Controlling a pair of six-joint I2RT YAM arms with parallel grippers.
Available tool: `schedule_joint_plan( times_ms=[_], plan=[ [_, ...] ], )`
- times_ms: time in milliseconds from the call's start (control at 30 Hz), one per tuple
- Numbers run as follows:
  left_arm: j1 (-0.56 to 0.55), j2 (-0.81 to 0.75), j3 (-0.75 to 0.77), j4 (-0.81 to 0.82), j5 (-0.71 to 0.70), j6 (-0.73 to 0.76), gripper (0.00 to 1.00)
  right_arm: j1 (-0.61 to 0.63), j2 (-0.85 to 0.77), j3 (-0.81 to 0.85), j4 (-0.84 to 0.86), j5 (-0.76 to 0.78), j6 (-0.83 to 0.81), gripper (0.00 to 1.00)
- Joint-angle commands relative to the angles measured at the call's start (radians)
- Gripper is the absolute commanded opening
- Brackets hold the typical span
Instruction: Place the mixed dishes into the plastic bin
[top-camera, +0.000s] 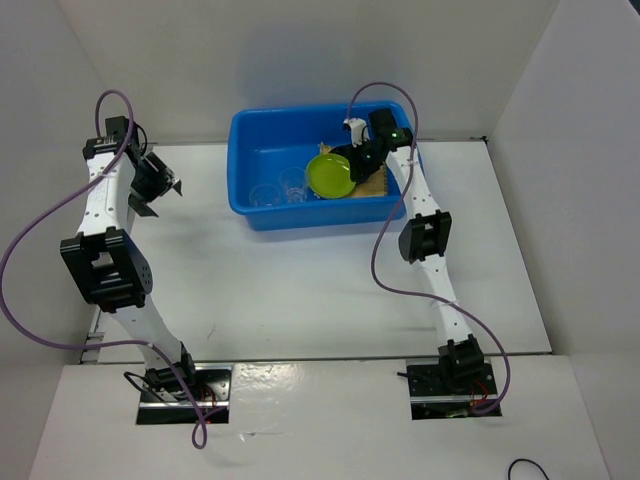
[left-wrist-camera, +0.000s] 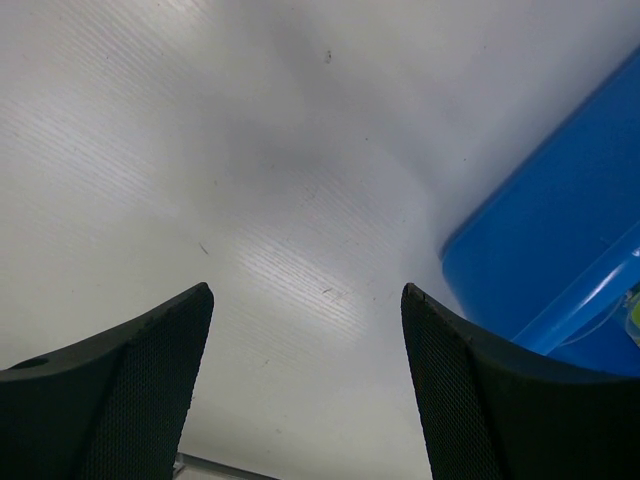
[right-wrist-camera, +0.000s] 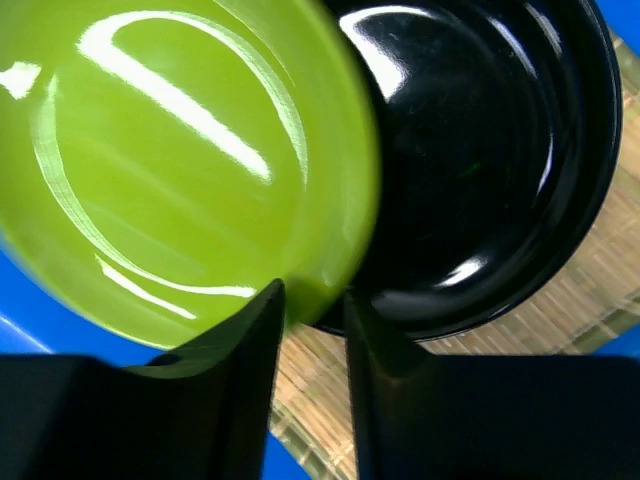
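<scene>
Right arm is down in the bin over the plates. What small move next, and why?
Probably lift the right gripper up out of the blue bin, jaws clear of the rim of the green plate. That plate, the black plate, the mat and both clear cups all lie inside it, so nothing seems left to fetch.

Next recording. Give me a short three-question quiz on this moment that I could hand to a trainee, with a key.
1. True or false: the lime-green round plate lies on the table outside the large bright-blue plastic bin.
2. What lies under the small round black plate? A) the square tan bamboo mat B) a sponge C) a spoon
3. Fill in: the number of small clear plastic cups standing in the bin is ____.

Key: 1 false; 2 A; 3 two.
</scene>
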Motion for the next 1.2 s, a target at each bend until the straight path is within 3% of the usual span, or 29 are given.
schedule_joint_plan(
  times_ms=[0, 233, 500, 667, 767, 1000, 1167],
  plan=[
    [0.007, -0.035, 0.034, -0.036, -0.033, -0.004, 0.83, 0.003, 0.008, 0.033, 0.035, -0.024, 0.012, 0.33],
    [0.007, -0.035, 0.016, -0.036, -0.033, -0.013, 0.83, 0.003, 0.008, 0.033, 0.066, 0.031, 0.034, 0.00],
    [0.007, -0.035, -0.004, -0.027, -0.033, -0.013, 0.83, -0.025, -0.035, 0.033, 0.139, 0.072, 0.075, 0.00],
    [0.007, -0.046, -0.024, -0.027, -0.033, -0.013, 0.83, -0.025, -0.035, 0.033, 0.107, 0.015, 0.066, 0.51],
    [0.007, -0.055, -0.033, -0.027, -0.033, -0.013, 0.83, -0.025, -0.015, 0.033, 0.098, -0.005, 0.066, 0.59],
    [0.007, -0.055, -0.024, -0.057, -0.051, -0.013, 0.83, -0.025, 0.024, 0.033, 0.098, -0.039, 0.057, 0.61],
    [0.007, -0.055, -0.006, -0.076, -0.061, -0.022, 0.83, -0.025, 0.043, 0.033, 0.107, -0.070, 0.066, 0.50]
  ],
)
